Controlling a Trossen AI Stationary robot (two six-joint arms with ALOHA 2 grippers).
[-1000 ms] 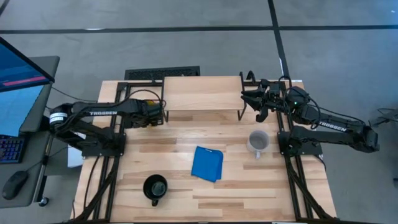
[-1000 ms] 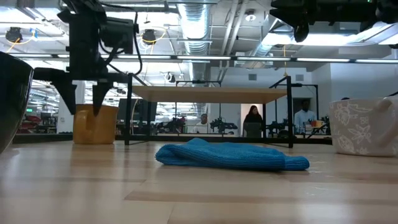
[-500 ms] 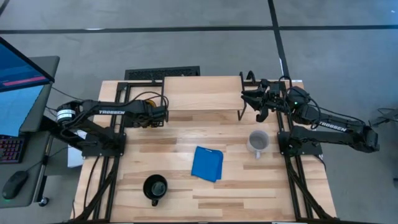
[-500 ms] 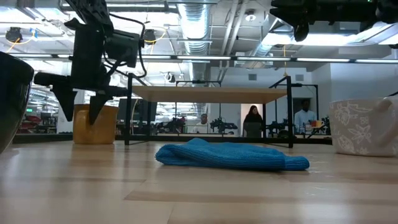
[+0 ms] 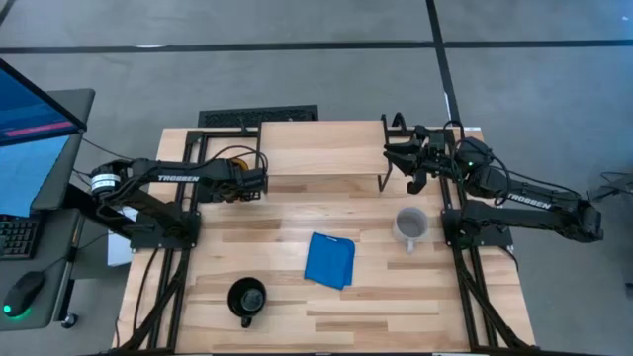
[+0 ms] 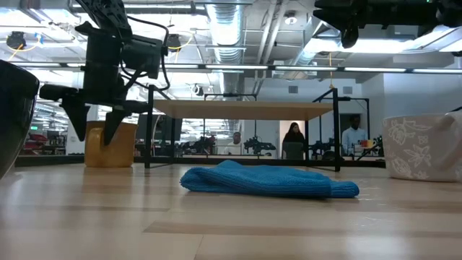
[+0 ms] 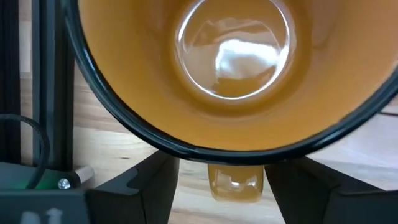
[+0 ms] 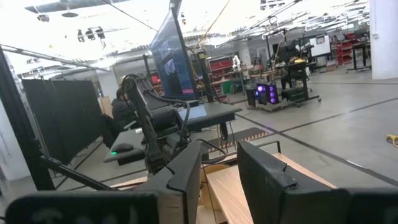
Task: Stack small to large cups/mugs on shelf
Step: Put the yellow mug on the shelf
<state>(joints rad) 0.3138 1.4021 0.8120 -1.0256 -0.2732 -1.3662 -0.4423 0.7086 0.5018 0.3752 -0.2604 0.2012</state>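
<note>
A yellow-orange mug [image 6: 108, 148] stands upright on the tabletop beside the shelf's [image 5: 321, 148] left legs. My left gripper [image 6: 92, 133] is open and hangs over the mug, pointing down. In the left wrist view its fingers [image 7: 143, 186] stand on either side of the mug's handle [image 7: 235, 183] without touching it. A light grey mug [image 5: 410, 225] stands upright at the right. A black mug [image 5: 246, 297] stands upright near the front edge. My right gripper [image 5: 398, 163] is open and empty, high over the shelf's right end.
A blue cloth [image 5: 329, 260] lies folded flat on the tabletop in front of the shelf. The shelf's black legs [image 6: 149, 130] stand close to the yellow-orange mug. A monitor and a keyboard stand off the table's left side. People show in the room behind.
My left gripper has barely moved over the yellow-orange mug, and has tipped only a little. Its fingers have stayed open. The mug has kept its place.
</note>
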